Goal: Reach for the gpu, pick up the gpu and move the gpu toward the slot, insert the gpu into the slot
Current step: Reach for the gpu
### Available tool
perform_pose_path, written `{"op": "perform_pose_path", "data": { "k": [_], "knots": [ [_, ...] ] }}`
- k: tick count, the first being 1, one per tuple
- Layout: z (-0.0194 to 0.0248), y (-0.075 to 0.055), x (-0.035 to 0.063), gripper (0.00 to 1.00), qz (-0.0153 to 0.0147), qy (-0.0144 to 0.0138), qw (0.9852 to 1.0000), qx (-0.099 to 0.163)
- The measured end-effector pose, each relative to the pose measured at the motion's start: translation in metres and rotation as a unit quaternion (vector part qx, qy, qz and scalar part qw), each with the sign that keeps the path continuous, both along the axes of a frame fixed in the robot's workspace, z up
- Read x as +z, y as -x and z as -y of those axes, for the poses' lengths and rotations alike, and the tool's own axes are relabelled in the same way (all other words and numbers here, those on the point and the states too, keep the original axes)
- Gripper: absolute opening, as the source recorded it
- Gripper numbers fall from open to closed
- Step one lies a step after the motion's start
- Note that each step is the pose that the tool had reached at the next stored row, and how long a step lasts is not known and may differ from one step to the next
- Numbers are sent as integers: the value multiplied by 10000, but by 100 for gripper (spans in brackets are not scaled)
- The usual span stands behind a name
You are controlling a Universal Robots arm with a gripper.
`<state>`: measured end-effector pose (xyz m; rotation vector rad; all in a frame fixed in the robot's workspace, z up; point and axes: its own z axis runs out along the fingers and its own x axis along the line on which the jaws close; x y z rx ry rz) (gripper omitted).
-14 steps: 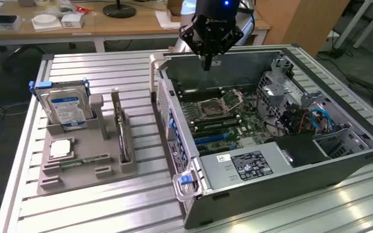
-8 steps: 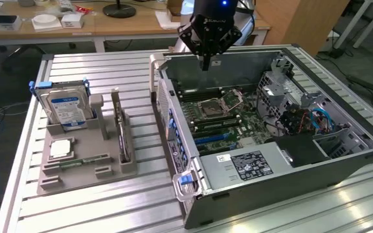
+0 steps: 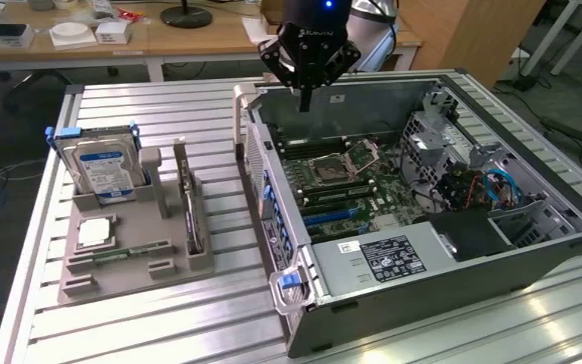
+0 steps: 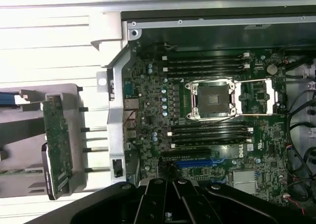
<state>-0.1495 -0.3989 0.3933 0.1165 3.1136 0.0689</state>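
Pincer (image 3: 305, 103) (image 4: 167, 188): black fingers pressed together, nothing between them. It hangs above the inside of the open silver-grey tower computer case (image 3: 453, 254), which lies on its side. It touches nothing.

Directly under and just past the pincer is the green motherboard (image 3: 344, 173) (image 4: 207, 135) with a bare square CPU socket (image 4: 211, 99) and black card slots.

The gpu (image 3: 192, 218) (image 4: 58, 137), a thin green circuit card with a black cooler block, is well apart from the pincer. It sits outside the case wall, toward the exterior view's left, standing on edge in a grey plastic holder tray (image 3: 119, 269).

Farther from the pincer on the same tray: a boxy silver hard drive with a blue-white label (image 3: 106, 171), upright, and a small narrow green memory stick (image 3: 129, 250), lying flat.

Case and tray both rest on the ribbed aluminium bench (image 3: 170, 114).

Behind the pincer is a wooden desk (image 3: 200, 42) carrying a round black stand base (image 3: 187, 15) and white boxes (image 3: 73, 34).
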Motion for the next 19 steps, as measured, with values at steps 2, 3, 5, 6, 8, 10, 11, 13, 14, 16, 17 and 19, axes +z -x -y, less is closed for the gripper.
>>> {"op": "perform_pose_path", "data": {
  "k": [2, 3, 5, 6, 8, 10, 11, 13, 14, 16, 17, 19],
  "knots": [
    [0, 33, 1, 10, 0, 1, 10000, 0],
    [0, 52, 1, 10, 0, 1, 10000, 0],
    [0, 92, 0, 10, 0, 0, 10000, 0],
    [0, 110, 0, 10, 0, 0, 10000, 0],
    [0, 146, 0, 10, 0, 0, 10000, 0],
    [0, 180, 0, 10, 0, 1, 10000, 0],
    [0, 197, 0, 10, -1, 1, 10000, 0],
    [0, 232, 0, 10, 0, 0, 10000, 0],
    [0, 251, 0, 10, 0, 0, 10000, 0],
    [0, 289, 0, 10, 0, 0, 10000, 0],
    [0, 307, 0, 10, 0, 0, 10000, 0],
    [0, 343, 0, 10, 0, 0, 10000, 0]
  ]
}}
